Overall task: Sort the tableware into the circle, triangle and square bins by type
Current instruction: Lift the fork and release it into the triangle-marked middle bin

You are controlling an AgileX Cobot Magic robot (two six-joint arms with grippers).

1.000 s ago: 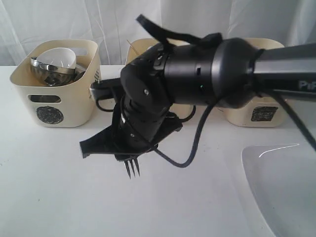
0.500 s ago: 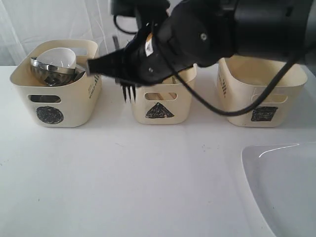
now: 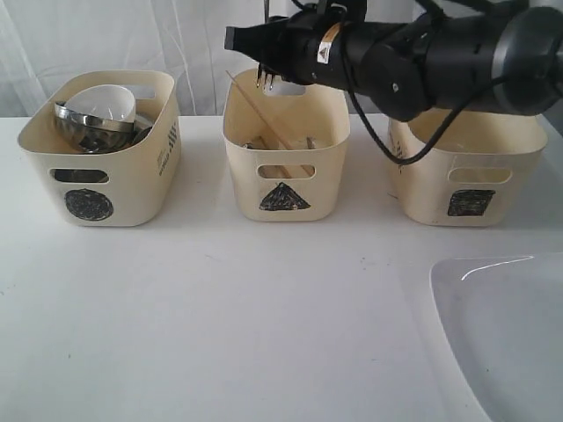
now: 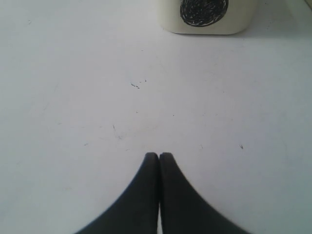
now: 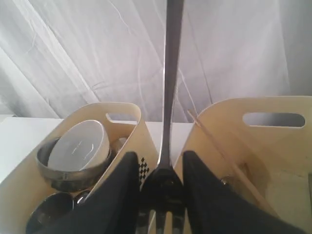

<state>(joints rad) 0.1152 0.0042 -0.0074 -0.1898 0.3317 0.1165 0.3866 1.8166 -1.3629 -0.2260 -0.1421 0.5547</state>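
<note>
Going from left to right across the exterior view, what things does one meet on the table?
The circle bin → triangle bin → square bin. The white plate overlaps the square bin's span, so I leave it out of the order.

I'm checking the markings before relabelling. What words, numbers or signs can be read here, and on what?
No words or numbers are readable.
Black circle on the left bin.
Black triangle on the middle bin.
Black square on the right bin.
Sticker on the right arm: too blurred to read.
</note>
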